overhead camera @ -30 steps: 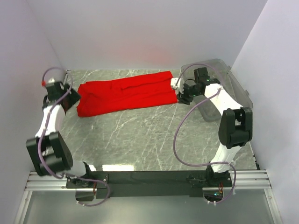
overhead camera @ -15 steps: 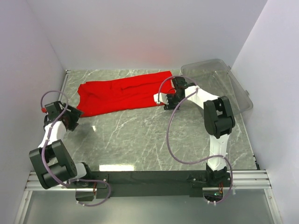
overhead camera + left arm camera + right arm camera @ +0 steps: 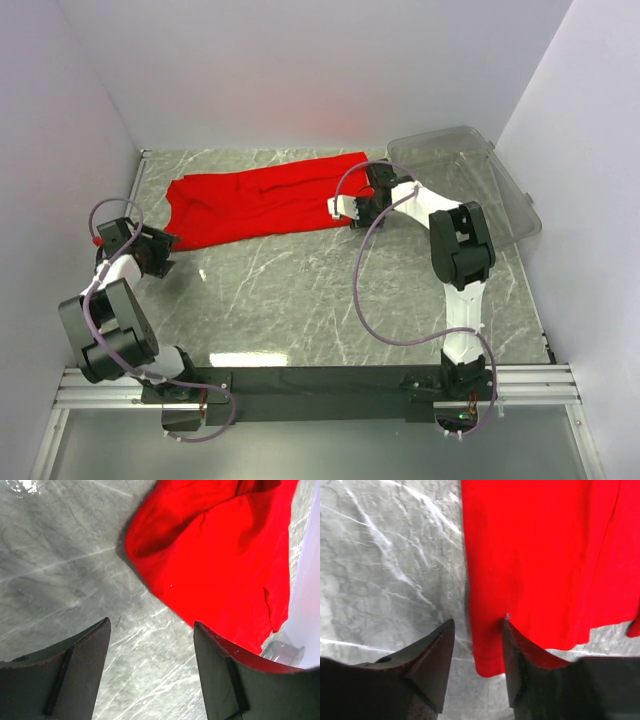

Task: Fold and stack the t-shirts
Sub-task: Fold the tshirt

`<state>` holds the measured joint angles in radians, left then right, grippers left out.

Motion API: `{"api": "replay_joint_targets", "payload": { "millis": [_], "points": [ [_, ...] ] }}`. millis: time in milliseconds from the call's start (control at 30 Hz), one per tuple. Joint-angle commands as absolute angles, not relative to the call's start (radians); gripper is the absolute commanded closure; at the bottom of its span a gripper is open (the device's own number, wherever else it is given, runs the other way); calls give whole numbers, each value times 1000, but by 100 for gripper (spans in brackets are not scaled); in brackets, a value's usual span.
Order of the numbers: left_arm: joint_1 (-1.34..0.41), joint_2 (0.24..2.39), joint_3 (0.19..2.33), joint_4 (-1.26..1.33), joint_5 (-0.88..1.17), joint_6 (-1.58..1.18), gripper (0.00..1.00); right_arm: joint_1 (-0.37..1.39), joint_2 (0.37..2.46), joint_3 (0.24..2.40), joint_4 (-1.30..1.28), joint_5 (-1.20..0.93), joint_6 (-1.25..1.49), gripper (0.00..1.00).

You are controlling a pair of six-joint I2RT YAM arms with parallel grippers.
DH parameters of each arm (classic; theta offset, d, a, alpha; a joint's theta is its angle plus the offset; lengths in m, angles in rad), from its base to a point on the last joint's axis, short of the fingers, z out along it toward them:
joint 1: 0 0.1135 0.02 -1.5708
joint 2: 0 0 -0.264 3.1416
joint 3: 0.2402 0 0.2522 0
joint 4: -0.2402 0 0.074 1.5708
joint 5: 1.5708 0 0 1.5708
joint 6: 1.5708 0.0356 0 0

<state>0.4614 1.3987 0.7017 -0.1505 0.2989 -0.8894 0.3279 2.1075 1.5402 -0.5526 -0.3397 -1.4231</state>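
Beside the t-shirt (image 3: 262,200), left pincer (image 3: 151,624) and right pincer (image 3: 478,621) gape — it lies partly hidden.

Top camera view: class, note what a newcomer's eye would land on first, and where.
The red t-shirt lies lengthwise along the far side of the marbled table. The left gripper and the right gripper, both open, sit at its near corners. A clear plastic bin stands far right.

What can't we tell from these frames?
- Top view: whether right gripper touches the red t-shirt; too small.
- Right wrist view: t-shirt edge under one finger, hidden by it.
- Left wrist view: t-shirt's far part, cut by frame edges.
- Top view: clear bin floor, partly behind right arm.
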Motion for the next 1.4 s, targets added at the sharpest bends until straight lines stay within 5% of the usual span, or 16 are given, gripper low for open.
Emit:
{"api": "replay_joint_targets", "payload": {
  "millis": [0, 233, 600, 700, 867, 1367],
  "points": [
    [466, 1431, 701, -84, 328, -934, 28, 334, 2138, 1591, -531, -304, -1399, 53],
    [463, 1523, 735, -51, 302, -946, 29, 339, 2158, 1605, -529, -293, -1393, 74],
    [462, 1746, 871, -24, 259, -914, 42, 339, 2157, 1601, -520, -304, -1368, 80],
    [460, 1775, 900, -38, 255, -897, 52, 339, 2158, 1606, -523, -304, -1364, 82],
    [462, 1781, 926, -58, 236, -858, 99, 337, 2161, 1598, -518, -304, -1365, 96],
    [462, 1914, 1247, -202, 161, -764, 99, 314, 1987, 1450, -598, -469, -1336, 100]
  ]
}}
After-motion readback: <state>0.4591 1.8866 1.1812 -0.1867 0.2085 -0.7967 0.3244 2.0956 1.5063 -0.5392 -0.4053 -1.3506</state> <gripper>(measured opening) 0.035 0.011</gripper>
